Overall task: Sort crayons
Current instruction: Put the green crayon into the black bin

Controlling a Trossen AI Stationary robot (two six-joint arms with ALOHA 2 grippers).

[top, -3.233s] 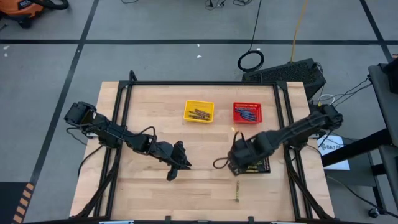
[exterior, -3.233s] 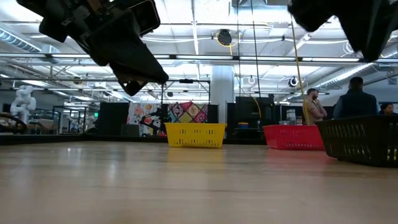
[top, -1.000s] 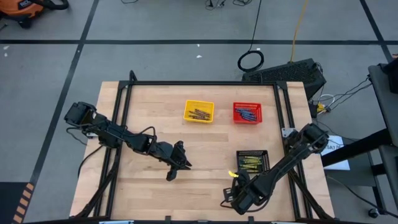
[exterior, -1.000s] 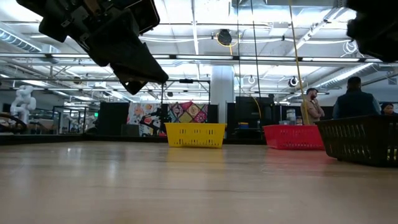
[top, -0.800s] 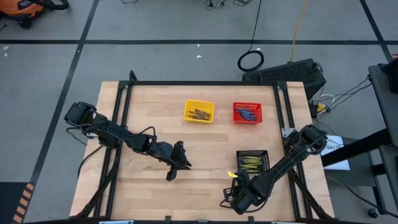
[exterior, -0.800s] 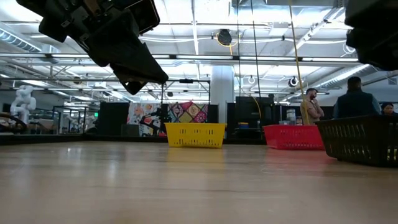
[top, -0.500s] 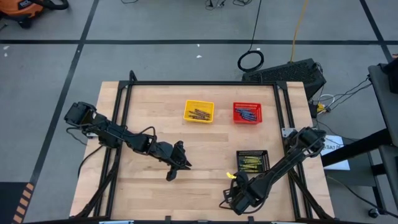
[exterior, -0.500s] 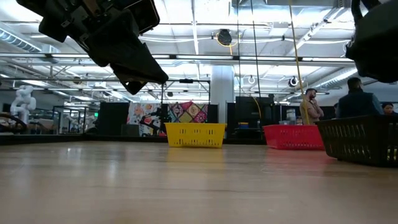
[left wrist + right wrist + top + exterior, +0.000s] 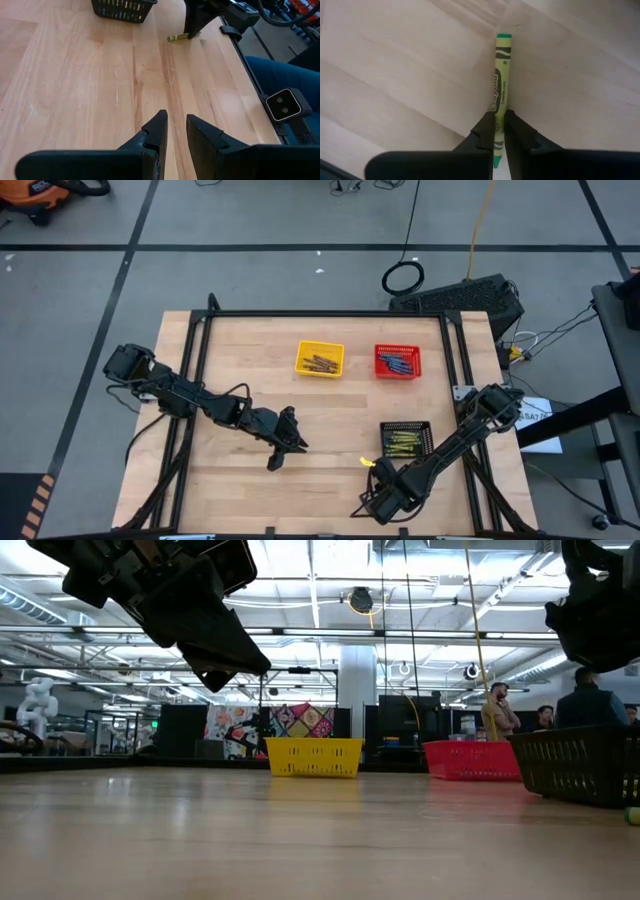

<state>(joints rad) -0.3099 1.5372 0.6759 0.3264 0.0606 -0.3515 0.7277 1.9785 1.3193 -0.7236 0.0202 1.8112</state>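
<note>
A yellow-green crayon (image 9: 500, 75) lies on the wood near the table's front edge, right of the middle, and also shows in the left wrist view as a crayon (image 9: 176, 37). My right gripper (image 9: 499, 117) stands over it, shut on it. The other crayons lie in three small mesh baskets: brown ones in the yellow basket (image 9: 320, 359), blue ones in the red basket (image 9: 398, 362), yellow-olive ones in the black basket (image 9: 406, 440). My left gripper (image 9: 276, 460) hangs open above the table's middle left, with nothing between its fingers (image 9: 159, 131). My right gripper pinches the crayon between its two fingers (image 9: 485, 131), on the paper-wrapped part (image 9: 498, 112) toward one end. The fingers come from above, slanting down. The crayon sticks out forward past the fingertips. In the left wrist view it appears to lie on the table.
The black basket stands just beyond my right gripper, toward the far edge. A black metal frame (image 9: 200, 380) runs along the table's sides. People stand in the room behind the table (image 9: 575, 690). Bare wood (image 9: 320, 420) lies between the two arms.
In the low view my right arm has come down lower into the picture, toward the table. A yellow-green spot now shows at table level at that view's right edge. My left arm has kept still.
</note>
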